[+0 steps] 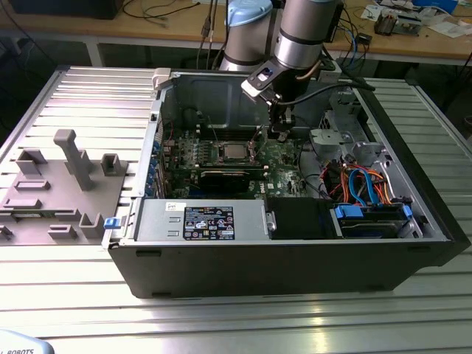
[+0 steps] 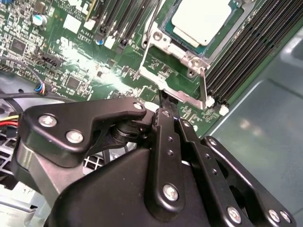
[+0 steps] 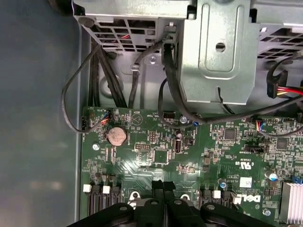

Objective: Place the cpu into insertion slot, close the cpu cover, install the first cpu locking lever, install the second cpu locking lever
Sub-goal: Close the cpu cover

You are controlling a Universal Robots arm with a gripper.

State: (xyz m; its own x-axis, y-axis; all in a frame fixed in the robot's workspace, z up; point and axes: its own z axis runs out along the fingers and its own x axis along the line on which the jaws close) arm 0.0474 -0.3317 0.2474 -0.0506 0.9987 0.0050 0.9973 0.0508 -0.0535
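Note:
The cpu, a flat square chip with a silvery top, sits in the insertion slot on the green motherboard; the exterior view has the cpu at mid-board. The cpu cover, a thin metal frame, appears to stand open on the gripper's side of the chip, whose top is uncovered. A thin lever rod runs along the socket's side. My gripper is shut with nothing visible between its fingers, its tip right at the cover's tabbed end. The gripper hangs just above the board, to the exterior view's right of the socket.
The board lies inside an open black computer case. A grey drive cage with dark cables stands close by the gripper. Black memory slots flank the socket. A coin battery sits on the board. Grey fixture blocks stand outside the case.

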